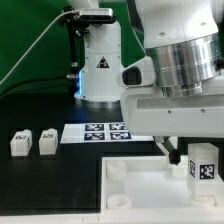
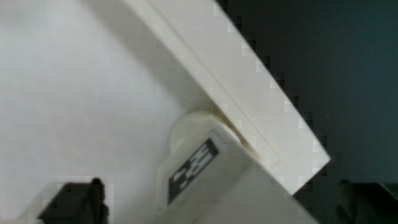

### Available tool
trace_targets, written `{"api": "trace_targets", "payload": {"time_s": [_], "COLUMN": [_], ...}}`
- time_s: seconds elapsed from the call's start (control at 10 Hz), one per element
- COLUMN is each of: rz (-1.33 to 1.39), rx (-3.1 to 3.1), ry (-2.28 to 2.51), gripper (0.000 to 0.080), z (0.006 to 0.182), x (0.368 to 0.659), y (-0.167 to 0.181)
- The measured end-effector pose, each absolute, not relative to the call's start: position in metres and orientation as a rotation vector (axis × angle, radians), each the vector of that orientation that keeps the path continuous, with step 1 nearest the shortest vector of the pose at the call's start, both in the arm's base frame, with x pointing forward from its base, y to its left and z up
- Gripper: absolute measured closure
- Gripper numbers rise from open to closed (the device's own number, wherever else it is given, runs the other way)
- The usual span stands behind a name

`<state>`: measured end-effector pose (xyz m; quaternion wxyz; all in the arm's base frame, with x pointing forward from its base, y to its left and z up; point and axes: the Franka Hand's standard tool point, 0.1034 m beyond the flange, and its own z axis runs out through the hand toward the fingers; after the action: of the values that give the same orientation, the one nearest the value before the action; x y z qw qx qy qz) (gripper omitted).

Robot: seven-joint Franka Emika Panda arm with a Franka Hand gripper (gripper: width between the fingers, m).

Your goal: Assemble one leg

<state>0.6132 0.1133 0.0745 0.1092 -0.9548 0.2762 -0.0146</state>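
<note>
My gripper point(image 1: 198, 163) is open around a white leg point(image 1: 205, 166) with a black-and-white tag that stands upright on the right part of the large white tabletop panel point(image 1: 140, 195). In the wrist view the leg point(image 2: 199, 172) sits between my dark fingers point(image 2: 73, 203), its end at a round corner socket point(image 2: 201, 128) beside the panel's raised rim point(image 2: 231, 75). The leg rests on the socket. Two more legs point(image 1: 20, 143) point(image 1: 46, 141) stand on the black table at the exterior view's left.
The marker board point(image 1: 108, 131) lies flat on the table behind the panel. The arm's white base point(image 1: 100, 62) stands at the back, with a cable running off to the exterior view's left. A round socket point(image 1: 119, 171) shows at the panel's near-left corner.
</note>
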Motion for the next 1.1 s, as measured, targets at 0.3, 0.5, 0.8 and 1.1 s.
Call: {"api": "trace_targets", "payload": {"time_s": [0.3, 0.5, 0.8, 1.1], "rz": [-0.086, -0.077, -0.047, -0.005], "rx": [-2.986, -2.962, -2.893, -2.635], "ry": [0.256, 0.354, 0.658, 1.235], "gripper": [0.0150, 0.0197, 0.0482, 0.0482], "z": [0.085, 0.083, 0.083, 0.082], "x": [0.618, 0.617, 0.617, 0.622], "y": [0.124, 0.124, 0.125, 0.122]}}
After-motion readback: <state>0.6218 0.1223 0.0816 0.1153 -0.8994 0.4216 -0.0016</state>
